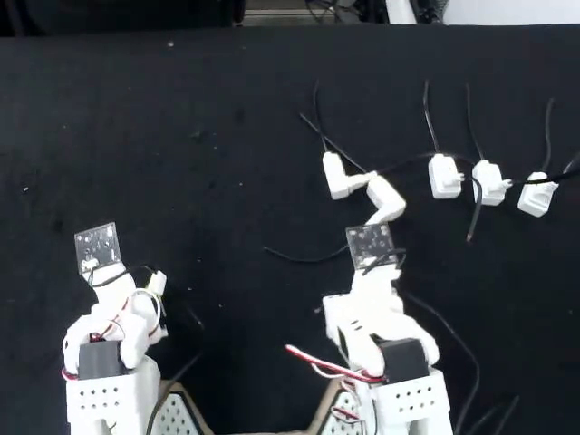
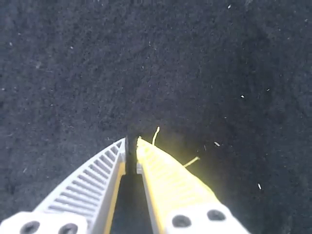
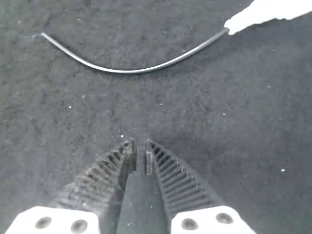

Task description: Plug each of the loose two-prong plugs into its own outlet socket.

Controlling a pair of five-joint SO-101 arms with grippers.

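Black cloth; both claws closed, empty.

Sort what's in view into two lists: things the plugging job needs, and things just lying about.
Job:
- five white corded pieces, plug or socket unclear
- trailing cord

Lying about:
- clutter beyond the table's far edge
- cloth, only the surface

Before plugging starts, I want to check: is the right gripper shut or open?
Shut and empty: the right gripper's two dark ribbed fingers nearly meet, nothing between them, above the black table cloth.
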